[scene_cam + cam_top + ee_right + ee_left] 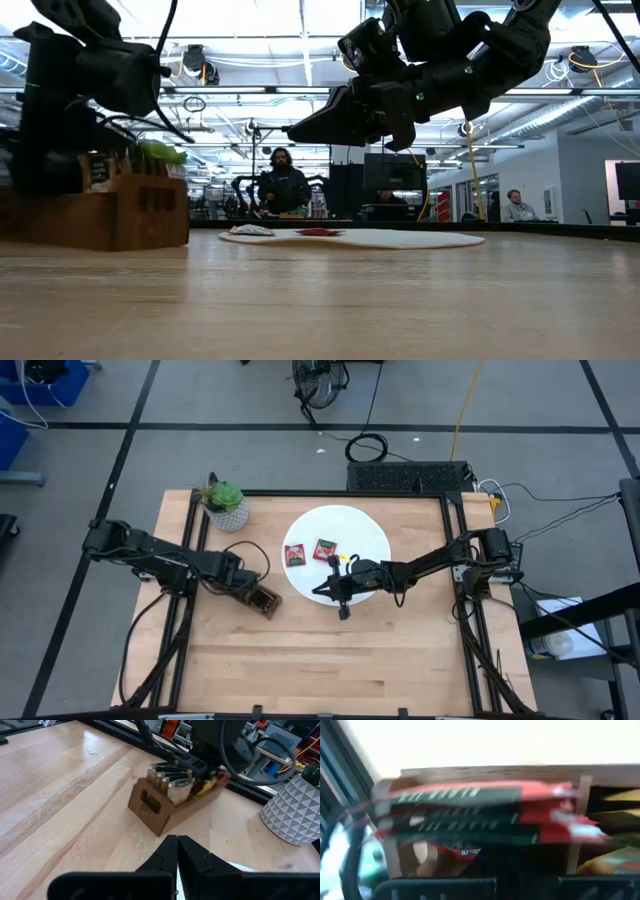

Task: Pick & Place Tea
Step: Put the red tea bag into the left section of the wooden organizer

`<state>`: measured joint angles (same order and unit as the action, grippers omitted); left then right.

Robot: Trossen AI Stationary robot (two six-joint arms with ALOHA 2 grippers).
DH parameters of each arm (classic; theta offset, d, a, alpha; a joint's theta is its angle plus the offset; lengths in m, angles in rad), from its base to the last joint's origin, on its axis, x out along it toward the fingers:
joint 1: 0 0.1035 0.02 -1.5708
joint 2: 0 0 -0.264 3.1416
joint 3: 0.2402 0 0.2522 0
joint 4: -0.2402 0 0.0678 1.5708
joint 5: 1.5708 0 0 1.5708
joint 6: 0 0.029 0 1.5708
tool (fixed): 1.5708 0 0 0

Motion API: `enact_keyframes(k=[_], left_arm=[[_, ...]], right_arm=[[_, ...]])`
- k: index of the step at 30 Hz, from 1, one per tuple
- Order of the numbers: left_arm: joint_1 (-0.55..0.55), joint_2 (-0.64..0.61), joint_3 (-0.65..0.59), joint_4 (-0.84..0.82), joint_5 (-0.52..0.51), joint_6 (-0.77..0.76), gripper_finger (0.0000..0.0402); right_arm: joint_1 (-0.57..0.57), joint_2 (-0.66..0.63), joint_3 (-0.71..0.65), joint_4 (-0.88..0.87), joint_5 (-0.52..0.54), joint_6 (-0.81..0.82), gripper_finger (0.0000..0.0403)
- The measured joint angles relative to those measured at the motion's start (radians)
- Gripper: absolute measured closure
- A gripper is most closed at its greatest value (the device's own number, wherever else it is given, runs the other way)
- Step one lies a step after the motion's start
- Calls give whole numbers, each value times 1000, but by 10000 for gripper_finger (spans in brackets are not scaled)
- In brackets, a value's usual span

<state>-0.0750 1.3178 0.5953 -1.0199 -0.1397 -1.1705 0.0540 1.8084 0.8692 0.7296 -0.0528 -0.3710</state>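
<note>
**Mia:** What is closest to us?

**Ben:** The bare wooden counter (330,660). A bit farther in, the right gripper (343,610) hangs well above it, by the near edge of the white disc (365,530). Its fingers (192,855) are shut tight and hold nothing.

**Mia:** And the left gripper (252,590)?

**Ben:** It is at the wooden tray (264,600), right over the tea sachets inside (175,782). Its own camera looks straight at a stack of red sachets (480,810) in one slot, with yellow ones (615,795) in the next slot. Its fingers are pressed shut too. I can't tell if they have pinched a sachet or not.

**Mia:** Where is the rest of the tea?

**Ben:** Two red sachets already lie flat on the disc, side by side: one (294,556) and another (325,548). Lots more are standing in the tray.

**Mia:** So what step is this?

**Ben:** I think the left arm is going for the next sachet. It needs to get just one, lift it clear of the slot, and carry it over to the disc.

**Mia:** Any words to read?

**Ben:** There are white marks on dark bands, but they are too blurry. At the far edge sits a little green plant (224,496) in a white pot.
</note>
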Motion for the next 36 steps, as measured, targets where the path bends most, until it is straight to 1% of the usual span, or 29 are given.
enact_keyframes(k=[3,6,9,11,13,20,22,25,29,36], left_arm=[[-10,1,-1,18,-99,-37,401],[-33,1,-1,35,-152,-70,399],[-59,1,-2,89,-190,-82,400],[-75,1,-1,131,-185,-81,399],[-90,-1,1,163,-153,-86,397],[-170,-2,4,162,-37,-209,395],[-196,-2,10,161,-18,-224,395],[-230,-9,36,155,-39,-222,399],[-245,-39,78,158,-125,-193,386],[-246,-44,122,158,-135,-86,370]], right_arm=[[0,0,0,0,0,1,403],[0,0,0,-2,0,0,403],[0,0,0,-2,0,0,403],[0,0,0,-1,0,0,403],[0,0,0,-1,0,-5,403],[0,0,0,-1,0,-7,403],[0,0,0,-1,0,-8,403],[0,0,0,0,0,-11,403],[0,0,0,3,0,-10,403],[0,0,0,8,0,-5,403]])
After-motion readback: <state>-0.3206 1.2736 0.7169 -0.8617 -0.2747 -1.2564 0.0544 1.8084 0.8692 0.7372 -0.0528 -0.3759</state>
